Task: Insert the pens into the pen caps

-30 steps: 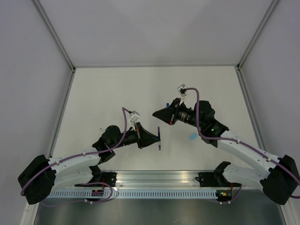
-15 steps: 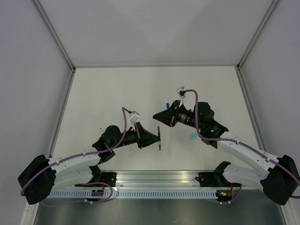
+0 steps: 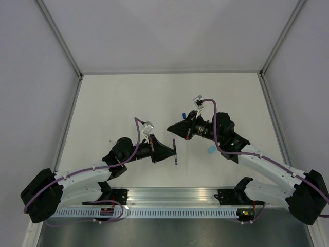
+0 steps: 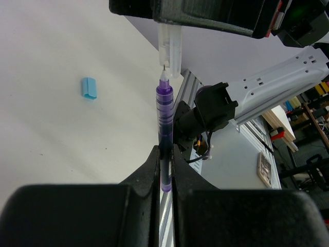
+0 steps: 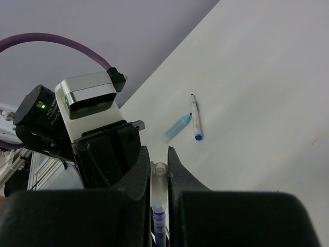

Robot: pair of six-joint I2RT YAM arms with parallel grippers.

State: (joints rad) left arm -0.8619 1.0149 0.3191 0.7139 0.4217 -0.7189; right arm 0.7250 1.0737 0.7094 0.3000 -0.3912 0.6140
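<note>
My left pincer point(image 4: 165, 158) is clenched on the lower barrel of the purple pen point(image 4: 164, 110). It holds the pen off the desk point(image 4: 46, 139) with the fine tip pointing at the other arm. My right pincer point(image 5: 158, 154) is clamped on a clear cap point(image 4: 169, 49), whose open end faces the pen.

The two are in line. The pen's tip sits right at the mouth of the clear cap, and I cannot tell whether it has gone in or only touches the rim.

I use the light blue cap point(image 4: 89, 88), lying on its side on the desk, as my landmark. In the overhead view the purple pen hangs to its left, near but apart from it. The clear cap is also to its left and a little farther from the arm bases. A dark blue cap point(image 3: 183, 113) rests on the desk farther back again from the light blue cap and slightly to its left, just beyond the right pincer.

The right wrist camera shows a white pen point(image 5: 195, 122) with blue ends lying flat on the desk. A pale blue tube point(image 5: 177, 127) is just beside it, and its far end almost meets the pen's middle. The light blue cap is out of that view, so I cannot place these two against it.
</note>
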